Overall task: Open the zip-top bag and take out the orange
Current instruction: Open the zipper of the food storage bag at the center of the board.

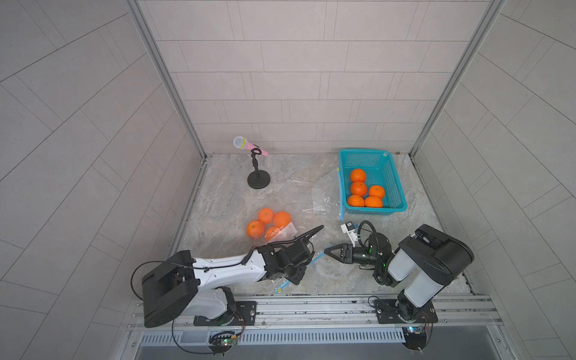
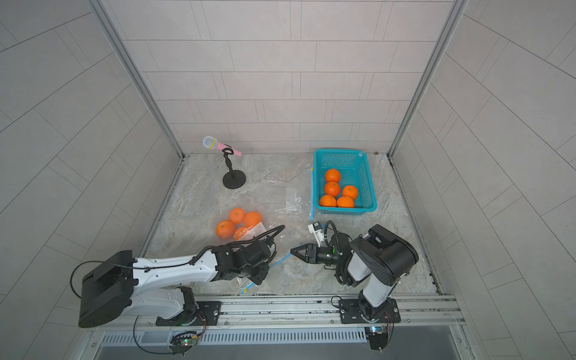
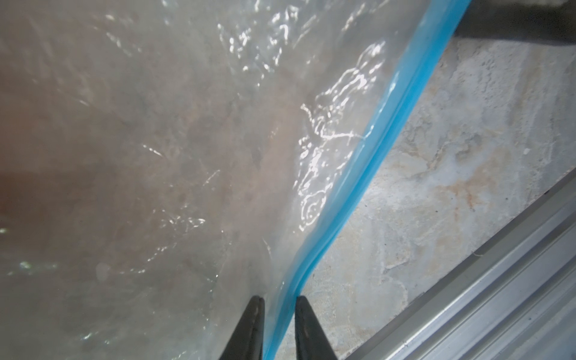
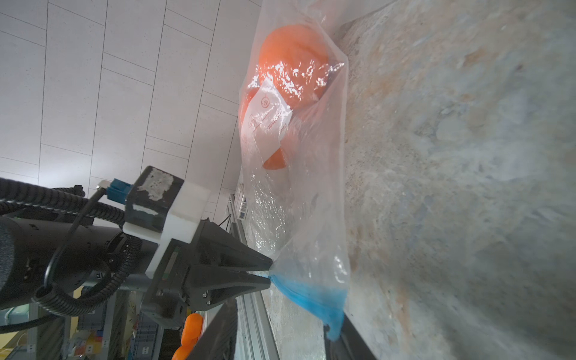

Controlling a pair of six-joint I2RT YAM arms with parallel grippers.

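The clear zip-top bag lies on the stone tabletop with several oranges at its far end and a white label. Its blue zip strip runs toward the front rail. In the right wrist view my left gripper is shut on the zip edge and lifts it into a tent. Seen from its own wrist, the left gripper has the strip between its tips. In both top views its fingers are hidden under its wrist. My right gripper points at that edge, open, with the blue corner beside one finger.
A teal basket with several oranges stands at the back right. A pink microphone on a black stand is at the back left. An empty clear bag lies beside the basket. An aluminium rail runs along the front edge.
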